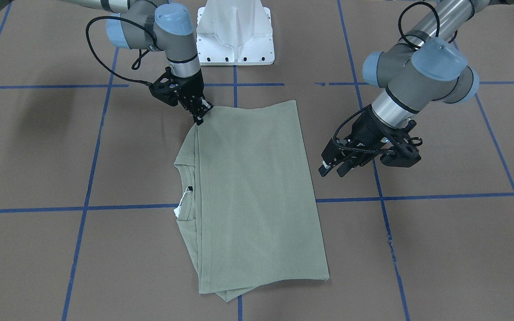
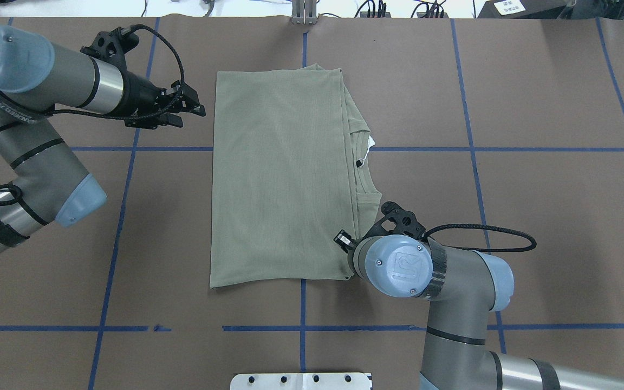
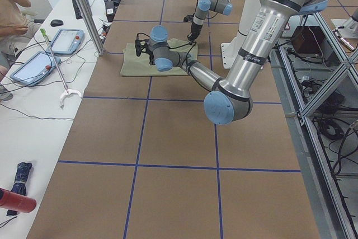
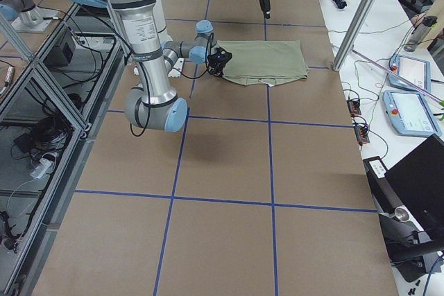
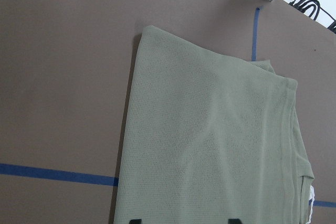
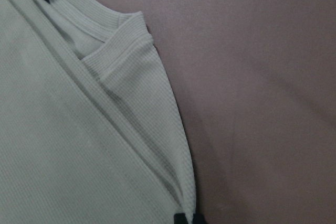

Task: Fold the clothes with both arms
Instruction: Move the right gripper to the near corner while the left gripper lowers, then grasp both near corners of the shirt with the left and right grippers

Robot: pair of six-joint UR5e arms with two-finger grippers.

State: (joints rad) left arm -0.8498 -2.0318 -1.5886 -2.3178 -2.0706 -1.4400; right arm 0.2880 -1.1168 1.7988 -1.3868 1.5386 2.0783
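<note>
Here the shirt (image 1: 257, 191) is pinched at its 11 o'clock corner by the closed right tool (image 1: 200, 118); the left tool (image 1: 332, 171), spread and empty, is held off its 3 o'clock side.

Overhead and front cameras opposite each other above the shirt (image 2: 279, 179); side cameras far, wrist cameras close.

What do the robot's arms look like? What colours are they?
The left arm and right arm are silver-grey tubes with light-blue round caps at the joints. The left tool and right tool are black, with two fingers. Black cables loop beside them.
</note>
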